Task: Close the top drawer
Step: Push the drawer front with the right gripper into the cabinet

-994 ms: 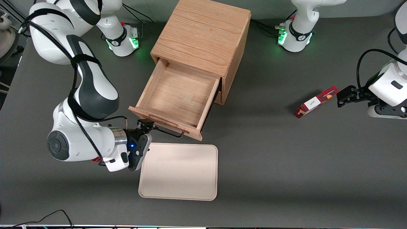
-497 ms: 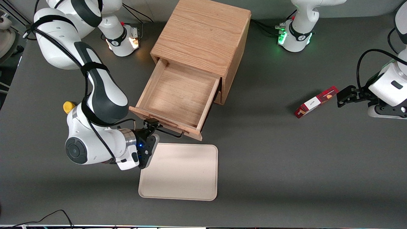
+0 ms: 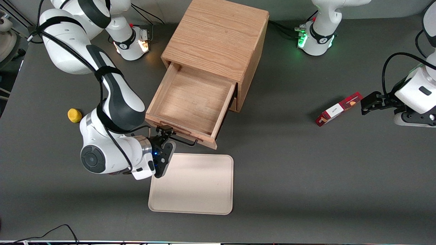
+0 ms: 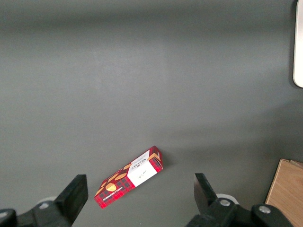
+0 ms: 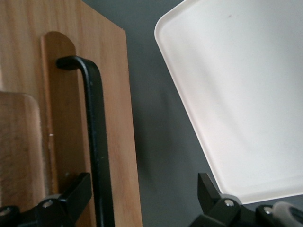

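The top drawer [image 3: 190,102] of the light-oak cabinet [image 3: 218,37] stands pulled far out and holds nothing. A black wire handle [image 3: 184,140] runs along its front panel [image 3: 180,132]. My right gripper [image 3: 167,137] is open at the drawer's front, at the handle's end nearer the working arm. In the right wrist view the gripper [image 5: 142,194] has the handle bar [image 5: 97,142] and the panel's edge [image 5: 125,142] between its spread fingers [image 5: 78,191], without clamping them.
A cream tray [image 3: 192,183] lies on the table just nearer the camera than the drawer front, its corner [image 5: 236,94] beside my gripper. A yellow ball [image 3: 74,115] lies toward the working arm's end. A red box [image 3: 338,109] lies toward the parked arm's end.
My gripper came down a little at the drawer front, and the arm swung with it. The drawer has been pushed in slightly. The yellow ball came into view.
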Motion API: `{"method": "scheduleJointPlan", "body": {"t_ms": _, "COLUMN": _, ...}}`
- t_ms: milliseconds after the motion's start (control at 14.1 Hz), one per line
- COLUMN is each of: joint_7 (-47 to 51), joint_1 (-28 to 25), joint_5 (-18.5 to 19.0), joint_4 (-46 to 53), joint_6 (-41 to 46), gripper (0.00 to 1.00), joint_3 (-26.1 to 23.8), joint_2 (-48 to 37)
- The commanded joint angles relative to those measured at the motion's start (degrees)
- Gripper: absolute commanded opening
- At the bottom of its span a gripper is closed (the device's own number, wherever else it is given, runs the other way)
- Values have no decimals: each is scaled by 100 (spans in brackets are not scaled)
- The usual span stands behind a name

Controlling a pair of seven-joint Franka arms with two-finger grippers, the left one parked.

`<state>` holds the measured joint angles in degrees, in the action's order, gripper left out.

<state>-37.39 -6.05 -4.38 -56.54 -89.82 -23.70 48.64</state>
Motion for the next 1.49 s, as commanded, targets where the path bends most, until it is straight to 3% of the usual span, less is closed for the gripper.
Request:
{"method": "scheduleJointPlan", "body": {"t_ms": 0, "joint_7": -14, "joint_1": -19, "joint_5": 69, "joint_4": -50, "joint_6": 25, "gripper": 100, "joint_3": -38, "joint_2": -21}}
{"method": "scheduleJointPlan", "body": {"t_ms": 1419, "joint_7": 311, "joint_1": 121, "joint_5": -19, "joint_4": -1904, "joint_6": -290, "gripper": 100, "joint_3": -741, "joint_2": -1067}}
